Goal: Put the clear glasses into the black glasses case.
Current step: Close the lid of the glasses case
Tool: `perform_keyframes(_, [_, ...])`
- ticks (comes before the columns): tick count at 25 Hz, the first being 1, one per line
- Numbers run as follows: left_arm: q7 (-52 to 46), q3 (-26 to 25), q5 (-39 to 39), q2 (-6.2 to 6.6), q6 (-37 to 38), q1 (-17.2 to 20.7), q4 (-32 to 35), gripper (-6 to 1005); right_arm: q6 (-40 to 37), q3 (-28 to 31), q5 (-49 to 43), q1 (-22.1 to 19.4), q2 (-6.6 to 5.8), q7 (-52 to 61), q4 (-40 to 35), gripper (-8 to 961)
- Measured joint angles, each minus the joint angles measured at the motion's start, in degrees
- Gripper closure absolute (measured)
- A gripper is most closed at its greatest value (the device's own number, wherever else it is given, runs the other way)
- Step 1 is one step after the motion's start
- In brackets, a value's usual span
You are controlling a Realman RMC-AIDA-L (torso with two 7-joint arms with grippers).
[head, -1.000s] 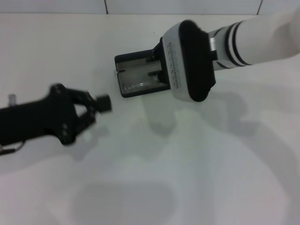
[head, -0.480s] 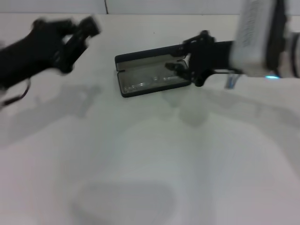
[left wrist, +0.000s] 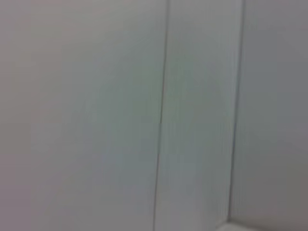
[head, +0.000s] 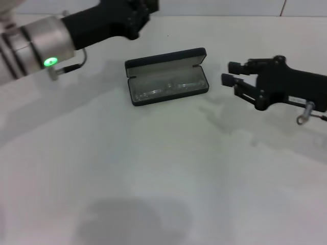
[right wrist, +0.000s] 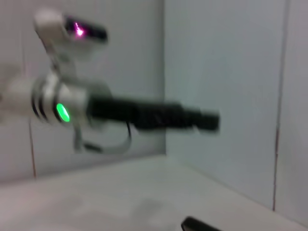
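Observation:
The black glasses case (head: 135,65) lies open at the middle of the white table, lid tilted back. The clear glasses (head: 166,87) lie inside it on the grey lining. To the right of the case, a short way off and above the table, my right gripper (head: 230,73) is open with nothing between its fingers. My left gripper (head: 145,7) is raised at the back left, partly cut by the picture's top edge, well clear of the case. The right wrist view shows that left arm (right wrist: 144,115) against the wall and a dark corner of the case (right wrist: 197,225).
The white table (head: 153,178) spreads out in front of the case. A pale wall with vertical seams (left wrist: 161,115) stands behind it and fills the left wrist view.
My right gripper has drawn back from the case to the right, leaving the glasses inside. My left arm has swung from the front left up to the back left.

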Motion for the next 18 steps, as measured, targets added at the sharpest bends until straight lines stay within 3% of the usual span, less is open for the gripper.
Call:
perform_keyframes(6, [-0.5,8.4,0.0,-0.22,-15.4,-4.3,-4.8,941,-9.3,4.3,6.3,-0.6,-0.02,-1.6,7.2,696])
perform_keyframes(18, [-0.6,22.7,-5.8,-0.56,-29.4,-5.1,-5.8,932,-9.2,4.5,6.1,2.5,0.10,-1.9,11.9,695])
